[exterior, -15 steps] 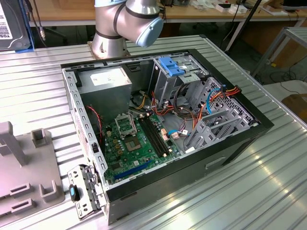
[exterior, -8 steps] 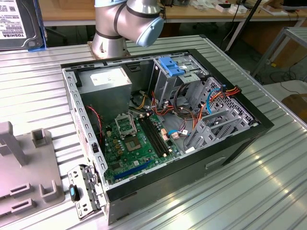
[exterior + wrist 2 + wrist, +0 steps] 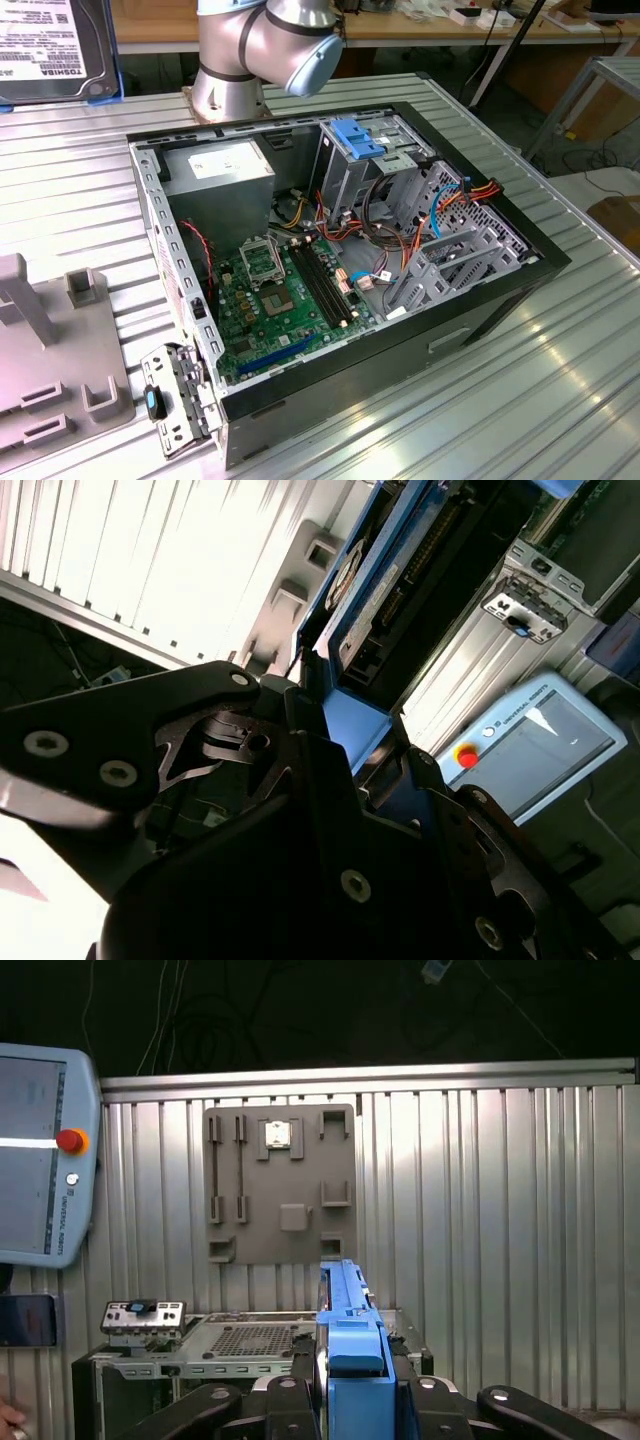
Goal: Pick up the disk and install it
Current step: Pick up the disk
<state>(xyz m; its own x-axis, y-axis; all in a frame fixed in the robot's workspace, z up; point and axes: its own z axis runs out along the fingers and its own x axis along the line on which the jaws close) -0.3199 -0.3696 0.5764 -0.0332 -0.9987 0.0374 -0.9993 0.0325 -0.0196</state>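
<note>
The disk [image 3: 48, 48], a grey drive with a white label in a bright blue carrier frame, shows at the top of the exterior view's left, up off the table. In both wrist views it is seen edge-on, as a blue frame [image 3: 345, 1335] [image 3: 372, 600] standing out from the black jaws. My gripper [image 3: 345, 1400] [image 3: 335, 735] is shut on the disk's near end. The open computer case [image 3: 520, 270] lies on its side on the ribbed metal table, apart from the disk.
Another blue carrier [image 3: 357, 137] sits in the case's drive cage. A grey parts fixture [image 3: 50, 380] [image 3: 280, 1185] lies on the table beside the case. A teach pendant [image 3: 40, 1160] [image 3: 545, 735] lies at the table's edge. The robot's base [image 3: 228, 95] stands behind the case.
</note>
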